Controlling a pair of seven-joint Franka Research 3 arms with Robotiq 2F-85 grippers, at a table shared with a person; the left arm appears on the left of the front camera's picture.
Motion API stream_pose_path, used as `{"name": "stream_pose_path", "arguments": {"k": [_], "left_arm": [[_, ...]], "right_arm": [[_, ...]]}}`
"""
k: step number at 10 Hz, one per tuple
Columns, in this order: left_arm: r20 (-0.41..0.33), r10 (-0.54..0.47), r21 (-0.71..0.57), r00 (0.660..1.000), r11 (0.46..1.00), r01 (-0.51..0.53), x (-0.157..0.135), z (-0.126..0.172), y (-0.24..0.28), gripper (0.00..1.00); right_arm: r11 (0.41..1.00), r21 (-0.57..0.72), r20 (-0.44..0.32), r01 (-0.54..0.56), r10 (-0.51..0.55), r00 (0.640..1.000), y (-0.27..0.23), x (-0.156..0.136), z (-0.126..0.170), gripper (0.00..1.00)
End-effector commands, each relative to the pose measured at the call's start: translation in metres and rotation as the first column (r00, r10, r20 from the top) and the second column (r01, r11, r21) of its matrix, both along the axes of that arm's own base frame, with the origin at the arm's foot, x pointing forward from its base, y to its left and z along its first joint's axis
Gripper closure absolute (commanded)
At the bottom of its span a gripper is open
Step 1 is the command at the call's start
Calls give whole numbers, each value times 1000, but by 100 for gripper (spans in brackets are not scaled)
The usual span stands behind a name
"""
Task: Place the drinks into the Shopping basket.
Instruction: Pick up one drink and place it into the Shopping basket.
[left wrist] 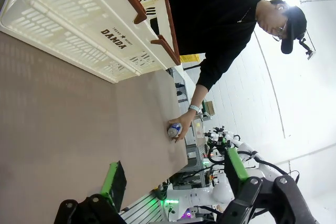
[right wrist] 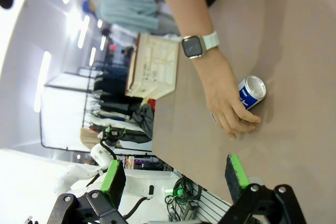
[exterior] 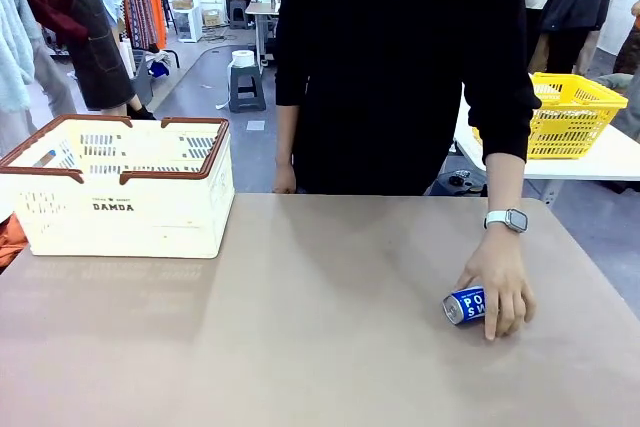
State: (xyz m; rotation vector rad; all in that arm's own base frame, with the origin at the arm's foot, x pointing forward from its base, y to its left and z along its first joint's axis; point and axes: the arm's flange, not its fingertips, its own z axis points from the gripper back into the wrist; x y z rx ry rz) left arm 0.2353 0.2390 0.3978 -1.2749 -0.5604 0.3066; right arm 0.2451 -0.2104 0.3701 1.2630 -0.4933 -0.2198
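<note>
The step in hand looks like the hand-over of one drink. A blue-and-white can (exterior: 463, 304) lies on its side at the near right of the bench (exterior: 300, 337), silver top facing left. The person's hand (exterior: 500, 282), reaching from the far side, rests over its right end. The white basket (exterior: 150, 219) with the brown rim stands at the far left of the bench, well apart from the can.

The left fingers (left wrist: 115, 182) are spread wide and hold nothing, hanging above bare bench with the basket ahead of them. The right fingers (right wrist: 111, 178) are likewise released and empty, with the can and the hand in front of them.

The right arm seems the better placed for the pick. My guess is that it should wait until the hand lifts off, then come down over the can and close across its round body. The can would then have to travel across the bench to the far left and go over the rim. Lying flat, the can may roll if nudged.

The hand covers much of the can's lettering, so just a few white letters can be read. The basket's walls hide most of its inside. A small bluish bit shows by its left rim, too small to name, so I cannot tell whether any drinks are in it.
</note>
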Motion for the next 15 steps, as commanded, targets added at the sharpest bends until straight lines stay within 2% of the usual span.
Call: {"name": "stream_pose_path", "arguments": {"k": [1,4,5,6,8,9,11,12,13,14,15], "left_arm": [[30,5,-10,1000,1000,-4,1,0,1,0],[30,5,-10,1000,1000,-4,1,0,1,0],[30,5,-10,1000,1000,-4,1,0,1,0],[30,5,-10,1000,1000,-4,1,0,1,0],[30,5,-10,1000,1000,-4,1,0,1,0],[30,5,-10,1000,1000,-4,1,0,1,0],[30,5,-10,1000,1000,-4,1,0,1,0],[30,5,-10,1000,1000,-4,1,0,1,0],[30,5,-10,1000,1000,-4,1,0,1,0],[30,5,-10,1000,1000,-4,1,0,1,0],[30,5,-10,1000,1000,-4,1,0,1,0]], "right_arm": [[1000,5,34,4,-4,999,-2,3,3,0],[1000,5,34,4,-4,999,-2,3,3,0],[1000,0,0,0,0,1000,0,0,0,0],[999,-12,5,-30,30,1000,4,3,7,0],[985,-116,38,-129,134,990,42,31,30,0],[980,-114,47,-161,167,985,51,40,34,0],[986,-112,31,-123,128,991,34,29,36,0],[973,-182,48,-139,150,987,39,24,48,0],[947,-254,77,-197,223,972,57,29,63,0],[891,-353,109,-285,342,933,84,40,80,0],[796,-475,114,-376,480,870,116,54,91,0]]}}
